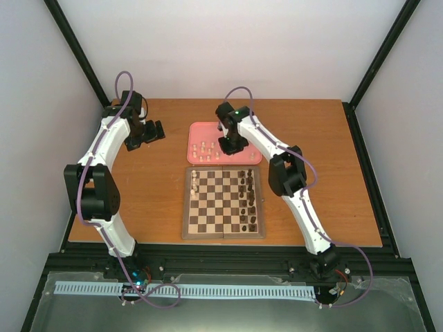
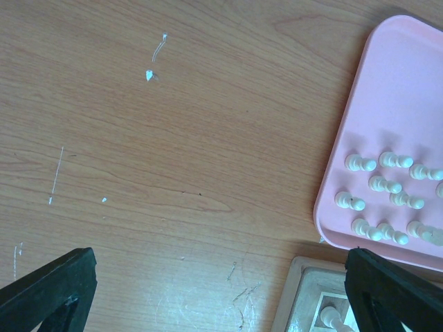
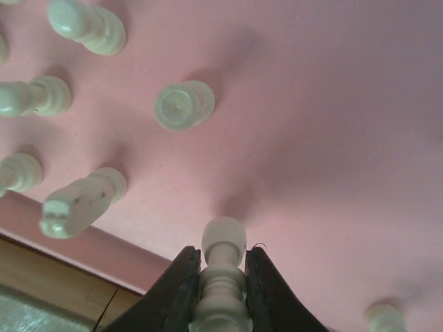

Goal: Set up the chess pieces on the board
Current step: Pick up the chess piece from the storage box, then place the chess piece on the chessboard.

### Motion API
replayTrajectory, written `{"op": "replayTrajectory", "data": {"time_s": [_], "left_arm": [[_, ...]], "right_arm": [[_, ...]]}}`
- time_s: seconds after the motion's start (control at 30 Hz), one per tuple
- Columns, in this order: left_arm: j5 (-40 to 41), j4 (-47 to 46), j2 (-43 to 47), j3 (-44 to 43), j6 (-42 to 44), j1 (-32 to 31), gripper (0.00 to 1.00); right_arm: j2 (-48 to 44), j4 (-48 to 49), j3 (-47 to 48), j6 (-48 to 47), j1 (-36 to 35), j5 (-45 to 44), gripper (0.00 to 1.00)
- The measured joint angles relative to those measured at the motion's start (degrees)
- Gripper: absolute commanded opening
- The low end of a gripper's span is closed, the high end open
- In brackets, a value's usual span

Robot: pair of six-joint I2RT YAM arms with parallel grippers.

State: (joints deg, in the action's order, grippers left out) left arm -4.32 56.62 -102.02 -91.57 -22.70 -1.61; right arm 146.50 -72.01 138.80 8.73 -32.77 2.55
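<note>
Pinching piece | right fingers | tray edge near | neighbours seemingly apart

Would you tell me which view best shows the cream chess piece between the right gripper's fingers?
The right wrist view: the cream chess piece fills the foreground, pinched by the right gripper over the pink tray. In the top external view the gripper hides it; the left wrist view shows only other pieces.
</note>
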Motion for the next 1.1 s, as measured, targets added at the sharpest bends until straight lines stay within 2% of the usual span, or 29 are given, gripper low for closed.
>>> {"op": "replayTrajectory", "data": {"time_s": [0.3, 0.6, 0.83, 1.1], "left_arm": [[0.00, -0.02, 0.00, 0.00, 0.04, 0.00, 1.00], [1.40, 0.28, -0.68, -1.05, 1.70, 0.00, 1.00], [2.64, 0.20, -1.90, -2.25, 2.86, 0.00, 1.00], [1.79, -0.61, -1.97, -2.56, 2.86, 0.00, 1.00]], "right_arm": [[-10.97, -0.63, -0.15, -0.02, -1.77, -1.97, 0.17], [-22.93, -0.44, -7.45, -0.61, -14.27, 1.42, 0.17], [-24.33, -1.20, -11.63, 0.42, -20.48, 0.87, 0.17], [-24.24, -4.15, -6.14, 4.22, -27.74, -2.10, 0.17]]}}
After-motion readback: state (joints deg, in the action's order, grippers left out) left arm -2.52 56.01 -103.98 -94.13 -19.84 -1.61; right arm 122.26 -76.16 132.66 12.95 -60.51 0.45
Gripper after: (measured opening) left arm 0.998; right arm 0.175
